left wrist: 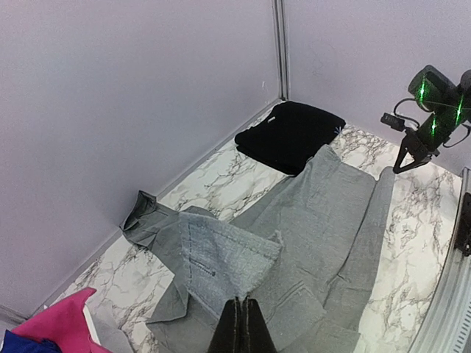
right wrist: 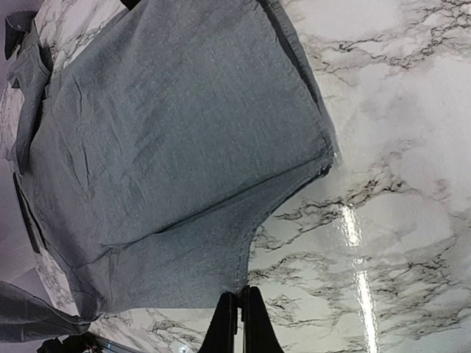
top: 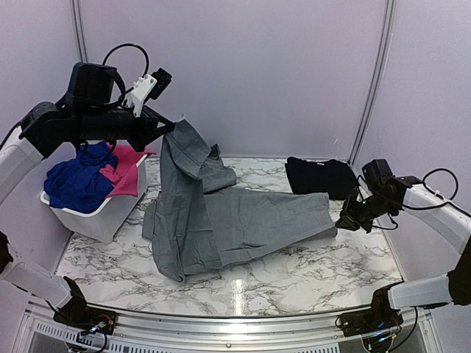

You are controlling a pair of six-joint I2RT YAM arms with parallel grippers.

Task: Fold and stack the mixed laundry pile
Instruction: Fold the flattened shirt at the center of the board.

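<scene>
Grey shirt (top: 250, 220), edge in left fingers (left wrist: 227, 334)

The grey shirt (top: 243, 220) lies wrinkled across the middle of the marble table (top: 309, 272), its long flat part reaching right and its top left part lifted up in the air. A black piece (top: 320, 176) lies flat at the back right, just behind the shirt. A blue piece (top: 77, 180) and a pink piece (top: 126, 173) sit bunched in the white basket (top: 96, 220) on the left, side by side.
</scene>
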